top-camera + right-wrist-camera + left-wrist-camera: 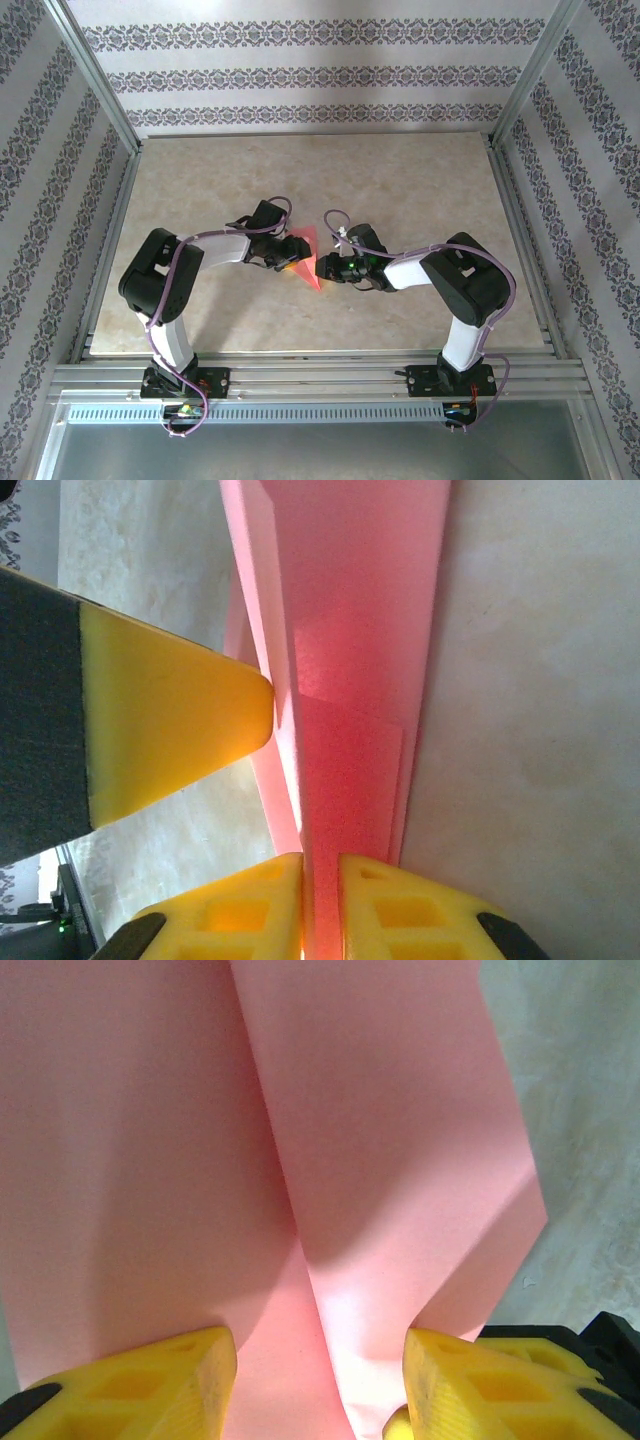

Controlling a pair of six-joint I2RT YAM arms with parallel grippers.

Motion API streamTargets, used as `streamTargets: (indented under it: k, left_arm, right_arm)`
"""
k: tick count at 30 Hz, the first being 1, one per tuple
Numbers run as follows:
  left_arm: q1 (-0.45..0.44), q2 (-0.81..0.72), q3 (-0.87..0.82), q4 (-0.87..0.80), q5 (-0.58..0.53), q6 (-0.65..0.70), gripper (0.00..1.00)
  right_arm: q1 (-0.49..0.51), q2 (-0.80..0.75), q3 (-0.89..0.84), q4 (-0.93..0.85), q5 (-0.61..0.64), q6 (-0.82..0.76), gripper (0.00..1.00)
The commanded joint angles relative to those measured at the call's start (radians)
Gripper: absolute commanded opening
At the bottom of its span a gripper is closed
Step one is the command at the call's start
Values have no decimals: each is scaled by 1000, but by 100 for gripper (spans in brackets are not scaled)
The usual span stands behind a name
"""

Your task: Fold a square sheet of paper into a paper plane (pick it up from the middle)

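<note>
With the right tool (320, 868) pinched shut on the paper plane (307, 260) mid-table (420, 190), the left tool (318, 1352), half open astride it and gripping nothing, should crease gently without tugging.

the left arm (160, 290) and right arm (470, 285) have bulky black joints, white link covers and purple cables (200, 238) running down to black bases (185, 382). the left pincer (318, 1360) and right pincer (320, 875) have yellow moulded fingers (150, 1385) with square recessed pockets and black backs.
</note>
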Motion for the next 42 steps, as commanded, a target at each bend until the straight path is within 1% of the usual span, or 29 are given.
streamTargets:
  k: [1, 8, 14, 25, 31, 37, 42]
  left_arm:
    - [-24, 47, 4, -150, -63, 46, 52]
    - [-36, 61, 25, -199, -96, 68, 54]
    - [-41, 58, 34, -208, -93, 77, 56]
    - [-41, 2, 62, -166, -43, 81, 59]
    - [-40, -73, 81, -134, -38, 84, 60]
    - [-40, -103, 60, -84, -33, 68, 59]
    - [-40, -49, 56, -86, -22, 62, 53]
  right_arm:
    - [-17, 0, -5, -16, -18, 18, 18]
    - [-25, 2, -18, -17, -37, 49, 18]
    - [-27, 8, -21, -13, -44, 58, 18]
    - [-29, 43, -12, -14, -50, 95, 18]
    - [-35, 58, -3, -21, -59, 98, 18]
    - [-34, 59, 1, -28, -59, 88, 19]
    - [-36, 59, 8, -29, -65, 83, 19]
